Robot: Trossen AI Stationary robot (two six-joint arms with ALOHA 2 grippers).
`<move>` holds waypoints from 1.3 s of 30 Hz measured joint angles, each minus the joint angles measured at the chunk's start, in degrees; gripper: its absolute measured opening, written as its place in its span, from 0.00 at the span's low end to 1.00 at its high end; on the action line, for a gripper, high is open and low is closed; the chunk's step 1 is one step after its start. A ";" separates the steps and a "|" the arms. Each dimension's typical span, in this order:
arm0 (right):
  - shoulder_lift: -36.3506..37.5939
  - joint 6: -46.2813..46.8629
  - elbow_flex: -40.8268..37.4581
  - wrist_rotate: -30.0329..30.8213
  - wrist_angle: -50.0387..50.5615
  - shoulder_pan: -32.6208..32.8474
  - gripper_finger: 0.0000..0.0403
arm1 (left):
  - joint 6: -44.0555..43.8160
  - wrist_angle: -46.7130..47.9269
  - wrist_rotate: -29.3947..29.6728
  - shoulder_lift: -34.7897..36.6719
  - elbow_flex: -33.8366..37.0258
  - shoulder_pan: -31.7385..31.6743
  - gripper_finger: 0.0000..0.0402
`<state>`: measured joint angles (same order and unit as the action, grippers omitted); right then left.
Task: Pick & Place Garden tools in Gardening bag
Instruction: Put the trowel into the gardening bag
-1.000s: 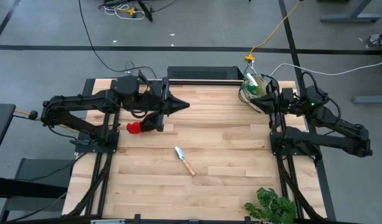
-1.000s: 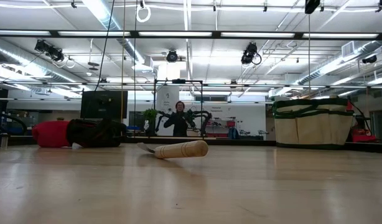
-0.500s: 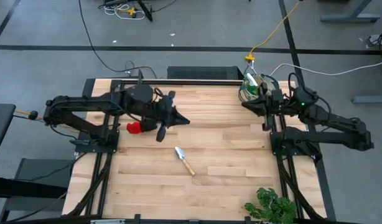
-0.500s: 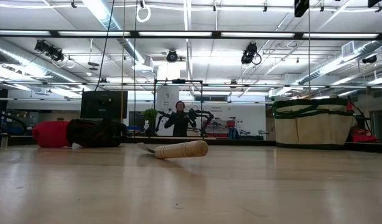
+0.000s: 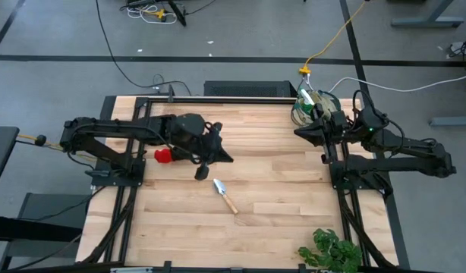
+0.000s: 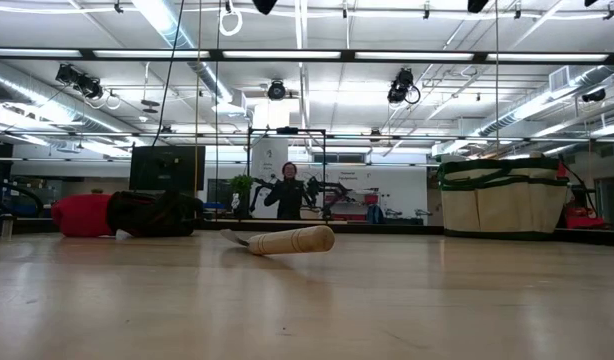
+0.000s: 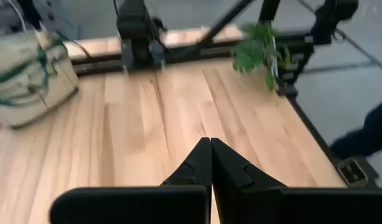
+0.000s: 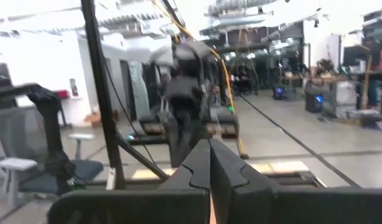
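The wooden-handled silver trowel (image 5: 224, 194) lies flat near the table's middle; it also shows in the low view (image 6: 285, 240). The red-and-black glove (image 5: 165, 155) lies at the left, also in the low view (image 6: 122, 215). The beige gardening bag (image 5: 309, 106) stands at the far right corner with tools inside; it also shows in the low view (image 6: 502, 197) and the left wrist view (image 7: 29, 73). My left gripper (image 5: 228, 158) is shut and empty, above the table between glove and trowel. My right gripper (image 5: 297, 133) is shut and empty, just near of the bag.
A leafy green plant (image 5: 332, 250) lies at the near right corner, also in the left wrist view (image 7: 259, 48). Bare wood (image 5: 278, 182) lies between trowel and right arm. A person (image 6: 288, 190) stands far behind the table.
My left gripper has swung toward the table's near edge, closer to the trowel, staying shut. My right gripper has drawn away from over the bag, a little toward the near edge and the table's left, and has risen. The trowel, glove and bag have not moved.
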<state>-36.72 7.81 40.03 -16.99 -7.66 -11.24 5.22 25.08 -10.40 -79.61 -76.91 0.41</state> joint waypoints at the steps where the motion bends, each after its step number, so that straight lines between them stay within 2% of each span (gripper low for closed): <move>1: -0.16 0.40 0.02 0.00 -0.64 0.38 0.00 | 0.31 0.56 -0.01 -0.17 0.03 0.17 0.01; 6: -0.51 0.99 0.02 0.11 -2.14 2.29 0.00 | 0.41 0.81 -0.11 -0.83 0.05 0.96 0.01; 11: -0.71 0.97 0.02 2.68 -2.40 3.85 0.00 | -2.07 1.96 -0.93 -0.74 0.03 1.86 0.01; 19: -0.77 1.74 0.02 4.43 -2.19 4.47 0.00 | -5.22 1.87 -1.08 -0.74 0.03 6.03 0.00; 28: -0.77 1.82 0.02 4.55 -2.16 4.45 0.00 | -6.93 4.68 1.58 -2.83 -0.03 10.11 0.00; 39: -1.28 2.06 0.02 4.55 -1.21 4.45 0.00 | 0.52 10.28 1.15 -8.37 -0.03 11.19 0.00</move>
<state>-38.00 9.87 40.05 -12.45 -8.87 -6.79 5.74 35.36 -9.25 -87.98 -76.94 11.60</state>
